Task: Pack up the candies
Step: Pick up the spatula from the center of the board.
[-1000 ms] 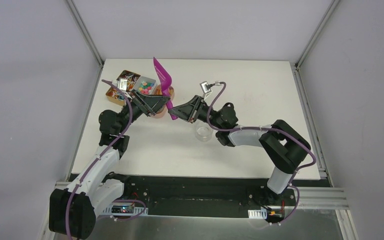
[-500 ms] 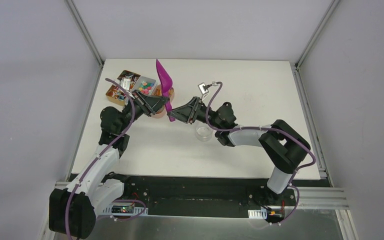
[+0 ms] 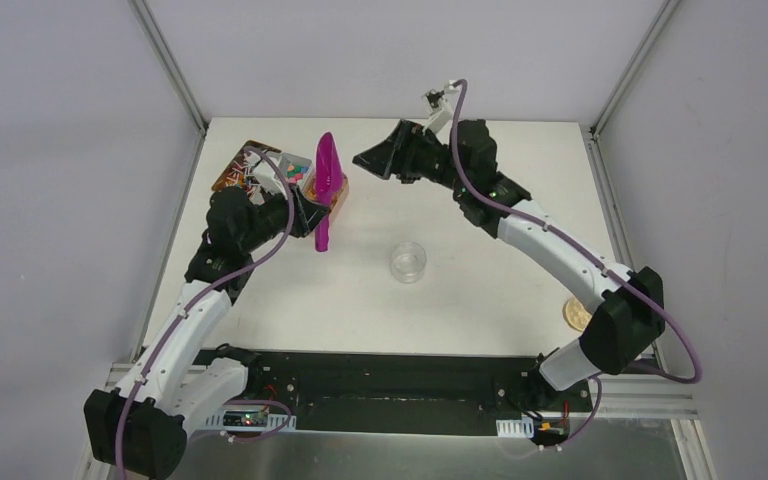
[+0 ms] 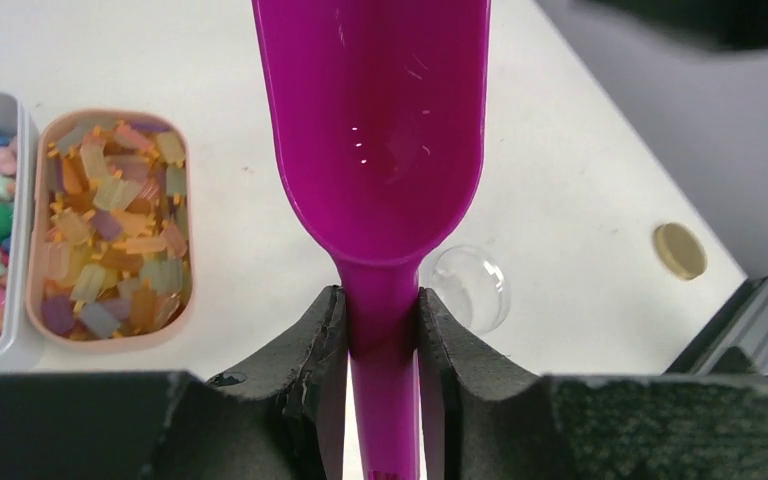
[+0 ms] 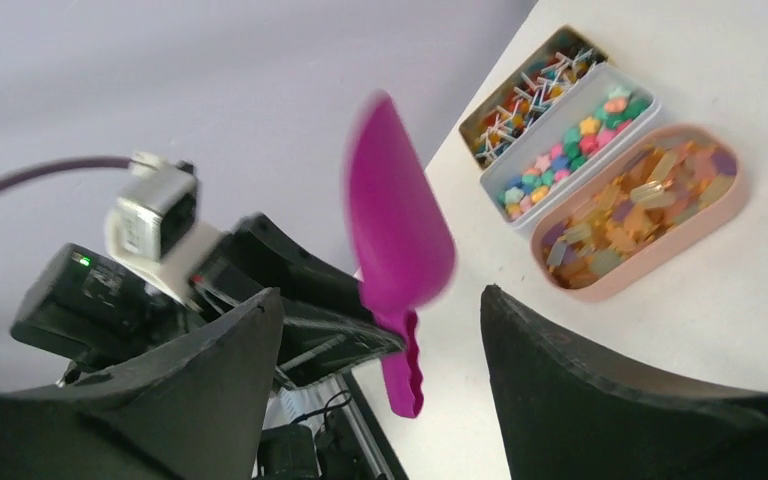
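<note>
White table, clear jar (gold lid apart), candies beside scoop

scoop magenta | candies amber, pink, green | lid gold | table white

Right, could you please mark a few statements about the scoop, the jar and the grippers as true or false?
1. The left gripper is shut on the handle of the magenta scoop. True.
2. The scoop's bowl holds a heap of candies. False: the bowl is empty; the candies lie in their trays.
3. The gold lid sits on the clear jar. False: the clear jar stands open, and the gold lid lies apart from it on the table.
4. The right gripper is open and holds nothing. True.
5. The pink tray is filled with mostly amber pieces. True.
</note>
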Tool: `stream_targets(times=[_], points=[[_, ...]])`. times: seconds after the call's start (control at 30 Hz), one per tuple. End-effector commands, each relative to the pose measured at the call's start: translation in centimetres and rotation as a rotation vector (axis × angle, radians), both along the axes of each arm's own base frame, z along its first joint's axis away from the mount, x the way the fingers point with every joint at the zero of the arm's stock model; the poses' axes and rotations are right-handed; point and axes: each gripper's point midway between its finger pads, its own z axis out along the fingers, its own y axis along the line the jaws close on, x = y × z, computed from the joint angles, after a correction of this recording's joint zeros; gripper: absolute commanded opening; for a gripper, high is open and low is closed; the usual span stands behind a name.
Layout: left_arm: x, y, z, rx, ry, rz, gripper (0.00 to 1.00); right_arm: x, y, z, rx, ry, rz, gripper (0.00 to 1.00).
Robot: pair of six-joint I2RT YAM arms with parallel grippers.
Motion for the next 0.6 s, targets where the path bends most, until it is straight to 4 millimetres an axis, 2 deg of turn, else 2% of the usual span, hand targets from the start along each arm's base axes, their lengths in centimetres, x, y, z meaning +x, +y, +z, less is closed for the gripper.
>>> stream_targets(times=[0.0,0.17,0.33,0.57], points=[[0.5,0.6,-0.2,0.154,-0.03,0.037,0.0,0.6,-1.9,-0.7,-0.261,0.0,-0.051,0.73],[-0.1,-1.2,-1.5,0.281,-0.018,0.006,0.0,2.1,-2.2,-0.3,-0.341,0.007,-0.093,0.71],[-0.9,-2.8,-1.8,0.34,-0.029,-0.04,0.0,2.7,-1.3,-0.8,-0.384,0.028,-0.057,0.67],[-1.4,-3.5,-3.2,0.414,-0.024,-0.09,0.0,3.7,-0.7,-3.0,-0.416,0.08,-0.06,0.52]])
